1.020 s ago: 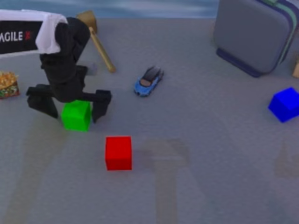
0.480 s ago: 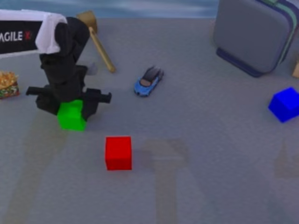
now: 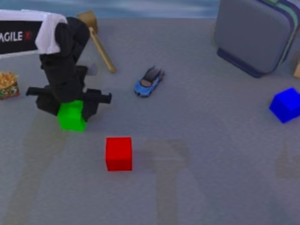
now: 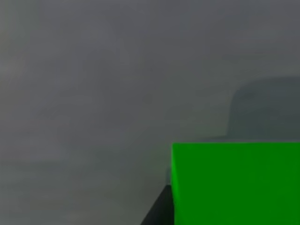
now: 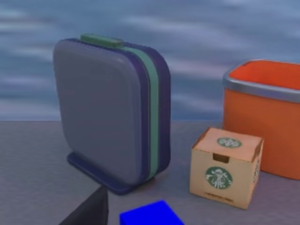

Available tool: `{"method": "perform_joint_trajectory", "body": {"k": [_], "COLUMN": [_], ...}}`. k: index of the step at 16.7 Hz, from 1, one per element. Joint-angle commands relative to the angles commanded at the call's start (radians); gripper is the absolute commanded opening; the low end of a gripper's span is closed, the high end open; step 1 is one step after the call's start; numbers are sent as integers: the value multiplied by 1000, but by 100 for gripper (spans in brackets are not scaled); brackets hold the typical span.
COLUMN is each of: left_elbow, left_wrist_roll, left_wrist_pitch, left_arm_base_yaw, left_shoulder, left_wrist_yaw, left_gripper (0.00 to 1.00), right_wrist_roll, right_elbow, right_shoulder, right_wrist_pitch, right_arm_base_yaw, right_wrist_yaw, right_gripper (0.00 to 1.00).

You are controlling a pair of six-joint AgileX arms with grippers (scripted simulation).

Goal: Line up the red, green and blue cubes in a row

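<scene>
**Q:** How many cubes, and where are they?

**Me:** 3 cubes, 1 of each colour. I'll place everything from the red cube (image 3: 118, 153), which sits alone on the grey table (image 3: 201, 187). The green cube (image 3: 71, 116) is up and to the left of the red cube, near it but apart. The blue cube (image 3: 285, 104) is far to the right of the red cube and slightly farther back, well apart.

**Q:** What is your left claw doing?

**Me:** My left gripper (image 3: 71, 110) is clamped on the green cube, 1 finger on either side. My left wrist camera shows the green cube (image 4: 236, 183) filling 1 corner, a dark finger edge (image 4: 158, 211) just beside it. Whether the cube touches the table I cannot tell.

**Q:** And the right?

**Me:** In the top view my right arm is out of sight. Its wrist view shows only a dark finger tip (image 5: 91, 210) near the blue cube (image 5: 150, 214), so I cannot tell its state.

**Q:** Anything else?

**Me:** 1 blue toy car (image 3: 149, 82) behind the red cube, 1 wooden mallet (image 3: 97, 40) farther back, 1 grey suitcase (image 3: 255, 33) far back right, 1 food item (image 3: 8, 85) at the left edge, 1 coffee carton (image 5: 226, 167) and 1 orange bin (image 5: 265, 117).
</scene>
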Motion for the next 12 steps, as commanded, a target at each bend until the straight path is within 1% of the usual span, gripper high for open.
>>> {"method": "perform_joint_trajectory", "body": {"k": [4, 9, 12], "left_elbow": [41, 148, 166], "left_wrist_roll": [1, 0, 0], "left_wrist_pitch": [-49, -224, -247], "left_arm_base_yaw": [2, 14, 17], "left_shoulder": [-36, -90, -105], "left_wrist_yaw": [-2, -3, -3], "left_gripper": [0, 0, 0], "right_wrist_roll": [0, 0, 0], "right_elbow": [0, 0, 0], "right_shoulder": [0, 0, 0], "right_wrist_pitch": [0, 0, 0], "right_arm_base_yaw": [0, 0, 0], "right_wrist_yaw": [0, 0, 0], "right_gripper": [100, 100, 100]}}
